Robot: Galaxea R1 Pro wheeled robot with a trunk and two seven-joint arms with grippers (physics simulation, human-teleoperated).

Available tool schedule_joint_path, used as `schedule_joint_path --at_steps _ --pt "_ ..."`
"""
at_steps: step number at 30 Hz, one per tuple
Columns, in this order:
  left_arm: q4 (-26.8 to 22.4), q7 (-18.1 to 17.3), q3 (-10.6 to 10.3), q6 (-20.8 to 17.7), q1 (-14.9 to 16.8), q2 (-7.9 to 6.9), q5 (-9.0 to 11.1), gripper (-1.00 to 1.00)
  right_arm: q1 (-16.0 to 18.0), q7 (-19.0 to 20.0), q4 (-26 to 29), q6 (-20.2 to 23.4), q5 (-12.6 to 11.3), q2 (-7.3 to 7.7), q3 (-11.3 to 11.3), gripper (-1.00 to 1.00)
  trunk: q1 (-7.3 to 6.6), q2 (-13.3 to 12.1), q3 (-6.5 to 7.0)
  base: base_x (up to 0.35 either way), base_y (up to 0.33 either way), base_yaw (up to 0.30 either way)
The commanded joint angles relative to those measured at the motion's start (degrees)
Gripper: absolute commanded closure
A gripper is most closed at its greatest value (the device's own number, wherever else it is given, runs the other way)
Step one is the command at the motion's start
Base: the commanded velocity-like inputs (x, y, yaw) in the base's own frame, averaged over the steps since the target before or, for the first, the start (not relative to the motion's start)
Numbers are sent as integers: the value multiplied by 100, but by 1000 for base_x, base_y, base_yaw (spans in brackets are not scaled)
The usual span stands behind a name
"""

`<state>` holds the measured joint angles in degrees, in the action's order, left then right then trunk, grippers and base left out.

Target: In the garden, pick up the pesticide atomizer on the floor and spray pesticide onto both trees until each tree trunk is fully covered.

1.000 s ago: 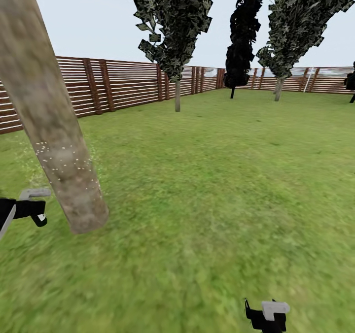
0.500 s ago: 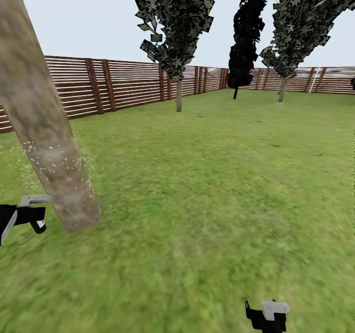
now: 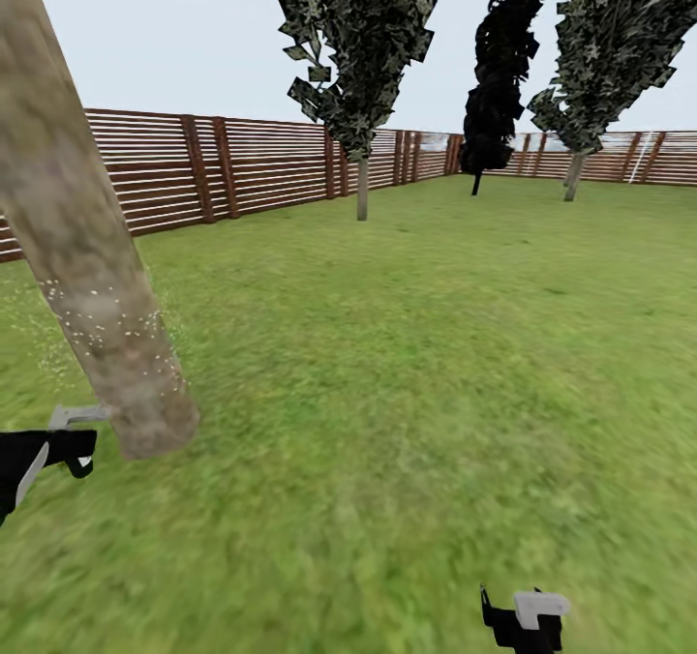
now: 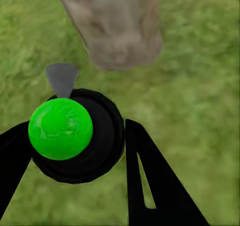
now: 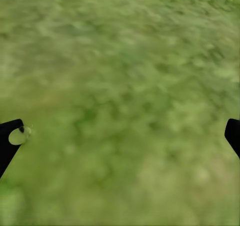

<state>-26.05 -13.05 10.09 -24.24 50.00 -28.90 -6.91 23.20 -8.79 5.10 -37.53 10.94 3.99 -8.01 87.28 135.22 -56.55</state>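
Black left gripper point(image 4: 75, 151) pinches the green-capped atomizer point(image 4: 61, 128) beside the trunk point(image 3: 87, 277); right gripper point(image 5: 120, 136) jaws spread.

tree trunk point(image 3: 92, 286): matt, mottled, rough-looking bark | fence point(image 3: 252, 165): slatted brown wood | atomizer point(image 4: 61, 129): glossy green plastic top

near tree trunk point(image 3: 87, 277): crown cut off by the top edge
left gripper point(image 3: 44, 446): partly off the left edge
atomizer point(image 4: 70, 136): body partly hidden beneath its green cap
lawn point(image 5: 125, 85): blurred
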Motion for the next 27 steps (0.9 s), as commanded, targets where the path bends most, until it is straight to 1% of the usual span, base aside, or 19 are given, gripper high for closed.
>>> schedule_joint_path --at_steps 1,2,3,5,7,10,11,12,14,18,21,23,24,27 --pt "-8 570 25 66 -7 85 32 100 0 0 0 0 3 4 0 -100 0 0 0 224 -107 2" --pt "59 641 27 378 -8 100 46 100 0 0 0 0 5 5 1 -100 0 0 0 305 -39 0" --pt "80 649 28 439 -8 104 52 100 0 0 0 0 5 5 1 -100 0 0 0 323 -16 0" --pt "105 654 28 485 -13 174 57 100 0 0 0 0 5 5 1 -100 0 0 0 334 -4 0" --pt "112 655 30 490 -28 187 44 100 0 0 0 0 4 5 1 -100 0 0 0 337 0 0" --pt "426 656 36 521 -42 183 27 100 0 0 0 0 1 5 1 -100 0 0 0 337 0 89" --pt "598 660 36 622 -43 178 22 100 0 0 0 0 0 5 1 -100 0 0 0 337 0 243" --pt "776 663 40 880 -43 168 16 100 0 0 0 0 4 0 1 -100 0 0 0 319 0 268" --pt "872 664 40 1002 -43 160 14 100 0 0 0 0 5 -3 1 -100 0 0 0 189 0 274" --pt "898 656 28 1026 -43 187 31 100 0 0 0 0 5 -4 1 -100 0 0 0 20 -7 240" --pt "921 664 24 1026 -43 205 44 100 0 0 0 0 3 -4 1 -100 0 0 0 11 -209 30" --pt "963 671 20 1026 -43 278 20 100 0 0 0 0 2 -4 1 -100 0 0 0 77 -263 2" --pt "971 672 19 1026 -43 291 17 100 0 0 0 0 4 -4 1 -100 0 0 0 55 -266 1" --pt "972 673 19 1026 -43 305 16 100 0 0 0 0 4 -4 1 -100 0 0 0 14 -270 0"
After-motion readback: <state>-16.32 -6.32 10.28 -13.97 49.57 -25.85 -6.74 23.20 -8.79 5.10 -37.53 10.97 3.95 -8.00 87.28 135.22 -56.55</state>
